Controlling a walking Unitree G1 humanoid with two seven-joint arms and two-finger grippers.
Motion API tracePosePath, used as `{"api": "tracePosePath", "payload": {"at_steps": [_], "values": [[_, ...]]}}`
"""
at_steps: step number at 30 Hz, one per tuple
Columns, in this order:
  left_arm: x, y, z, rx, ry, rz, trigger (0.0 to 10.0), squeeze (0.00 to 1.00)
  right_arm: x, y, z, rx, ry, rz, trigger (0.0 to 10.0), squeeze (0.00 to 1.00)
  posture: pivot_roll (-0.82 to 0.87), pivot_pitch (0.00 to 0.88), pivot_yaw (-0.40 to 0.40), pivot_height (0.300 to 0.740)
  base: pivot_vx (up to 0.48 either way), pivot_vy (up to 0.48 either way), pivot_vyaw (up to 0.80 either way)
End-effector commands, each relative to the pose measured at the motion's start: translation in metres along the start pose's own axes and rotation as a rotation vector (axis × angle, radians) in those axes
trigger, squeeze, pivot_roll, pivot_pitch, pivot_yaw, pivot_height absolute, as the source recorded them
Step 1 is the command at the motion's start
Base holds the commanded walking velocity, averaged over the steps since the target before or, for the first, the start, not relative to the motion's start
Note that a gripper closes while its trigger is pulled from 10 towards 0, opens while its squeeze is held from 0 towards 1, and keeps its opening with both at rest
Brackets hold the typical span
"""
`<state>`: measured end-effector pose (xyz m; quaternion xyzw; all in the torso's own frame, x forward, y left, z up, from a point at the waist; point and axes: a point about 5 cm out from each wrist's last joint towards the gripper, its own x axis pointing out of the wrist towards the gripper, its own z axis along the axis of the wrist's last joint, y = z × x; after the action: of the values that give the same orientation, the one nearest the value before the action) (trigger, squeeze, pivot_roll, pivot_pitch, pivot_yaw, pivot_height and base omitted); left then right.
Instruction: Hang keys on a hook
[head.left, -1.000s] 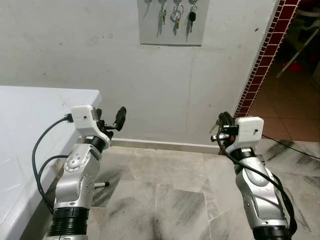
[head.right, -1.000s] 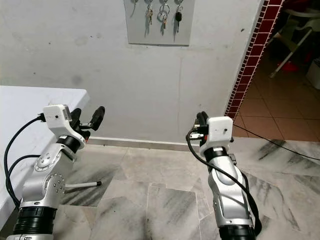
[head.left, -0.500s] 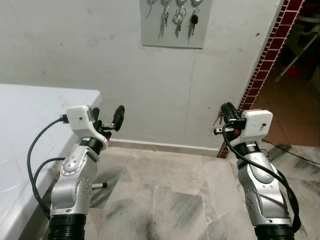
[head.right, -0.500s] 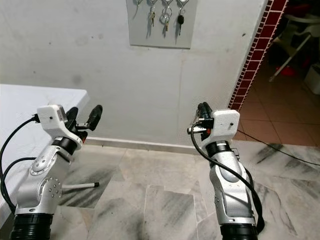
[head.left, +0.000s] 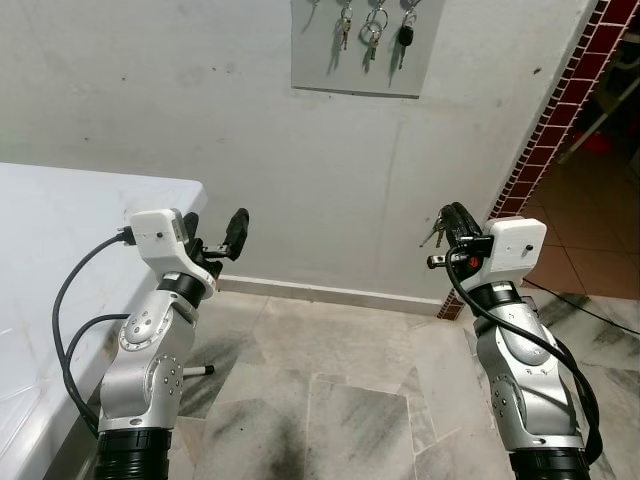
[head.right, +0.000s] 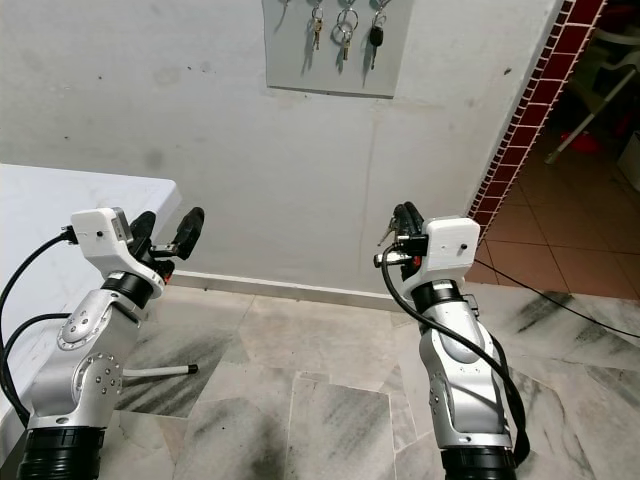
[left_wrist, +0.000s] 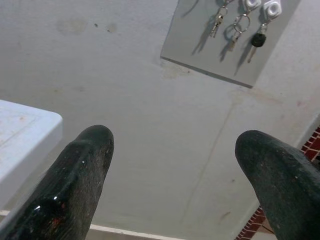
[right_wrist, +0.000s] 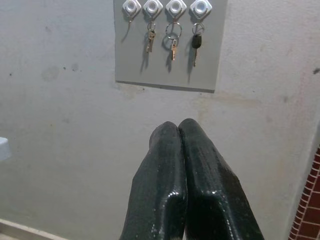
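The robot stood facing the wall, both arms raised in front of it. The right gripper (head.left: 452, 222) had its two fingers pressed together, and a small bunch of keys (head.left: 432, 236) stuck out from between them on the wall side, dangling a little beside the fingertips. From the right wrist view the fingers (right_wrist: 185, 175) met flat with no gap, and the keys themselves were hidden behind them.

High on the wall hung a grey board (right_wrist: 167, 45) with four white hooks along its top. Three carried keys already; the free hook (right_wrist: 130, 6), the robot's leftmost, had nothing on it. The board sat well above the gripper and somewhat to its left.

The left gripper (head.left: 215, 233) was held up with its fingers spread wide, gripping nothing, just beside the corner of a white table (head.left: 60, 230).

The keys looked light, hard and metal, so weight seemed no trouble, but they would swing and twist on their ring and could slip through smooth pads. I judged the hold should leave the ring open and clear of the fingers, since the ring is what must go over the hook. How much ring stood proud, I could not tell.
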<state>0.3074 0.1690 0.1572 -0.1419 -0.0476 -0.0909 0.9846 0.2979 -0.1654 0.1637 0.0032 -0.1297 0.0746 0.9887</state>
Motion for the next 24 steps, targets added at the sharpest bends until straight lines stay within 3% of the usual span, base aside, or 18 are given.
{"api": "tracePosePath", "payload": {"at_steps": [1, 24], "values": [[0.0015, 0.0002, 0.0072, 0.018, -0.016, -0.004, 10.0, 0.0, 0.0008, -0.0006, 0.0093, 0.001, -0.037, 0.005, 10.0, 0.0, 0.0, 0.0, -0.011, 0.732, 0.48, 0.0, 0.0], [0.0015, 0.0001, 0.0104, 0.029, -0.016, -0.012, 10.0, 0.0, -0.0013, 0.0012, 0.0077, 0.006, -0.032, 0.007, 10.0, 0.0, 0.0, 0.0, -0.005, 0.732, 0.48, 0.0, 0.0]]}}
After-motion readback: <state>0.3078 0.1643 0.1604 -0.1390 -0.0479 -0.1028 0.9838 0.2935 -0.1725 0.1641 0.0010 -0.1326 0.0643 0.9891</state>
